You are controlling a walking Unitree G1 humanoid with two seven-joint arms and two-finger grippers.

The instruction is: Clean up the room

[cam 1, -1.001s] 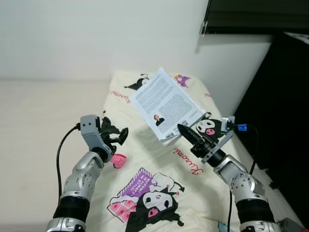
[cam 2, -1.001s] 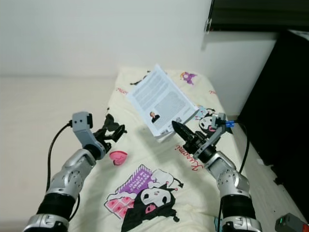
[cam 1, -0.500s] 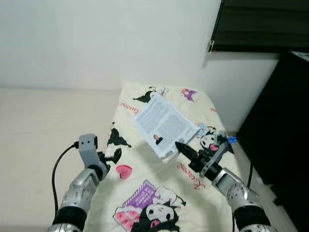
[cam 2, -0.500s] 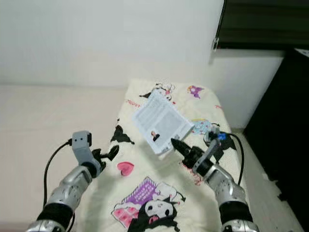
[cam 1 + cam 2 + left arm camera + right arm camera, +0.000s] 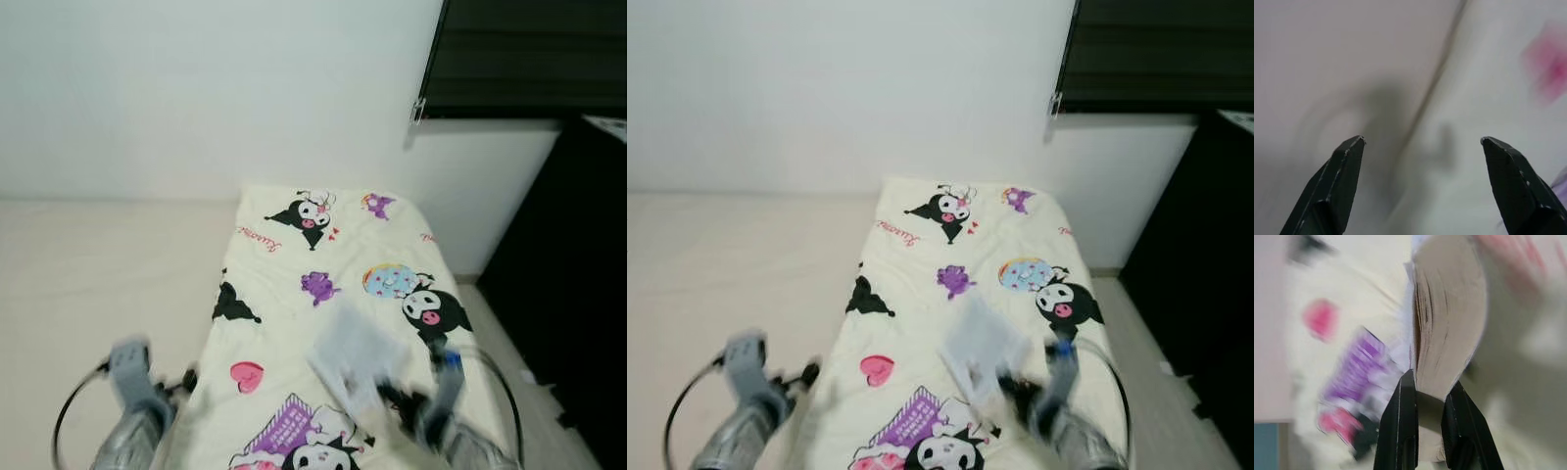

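A white paperback book (image 5: 355,360) hangs blurred above the near end of a cream bed blanket (image 5: 294,264) printed with cartoon characters. My right gripper (image 5: 1432,382) is shut on the book's lower edge (image 5: 1449,318); its page block bulges out between the two black fingers. In the eye views that gripper (image 5: 394,398) is a dark blur at the bottom right. My left gripper (image 5: 1422,141) is open with nothing between its fingers, low over the blanket's left edge, where it meets bare mattress. The left arm (image 5: 132,377) is blurred at the bottom left.
A black cabinet (image 5: 578,274) stands to the right of the bed. The white wall behind carries a dark window (image 5: 529,54) at the top right. Beige mattress (image 5: 98,264) spreads to the left of the blanket.
The camera has lifted and pulled back. Both arms have sunk to the bottom of the view. The book has come down with the right gripper, still held, and is now motion-blurred.
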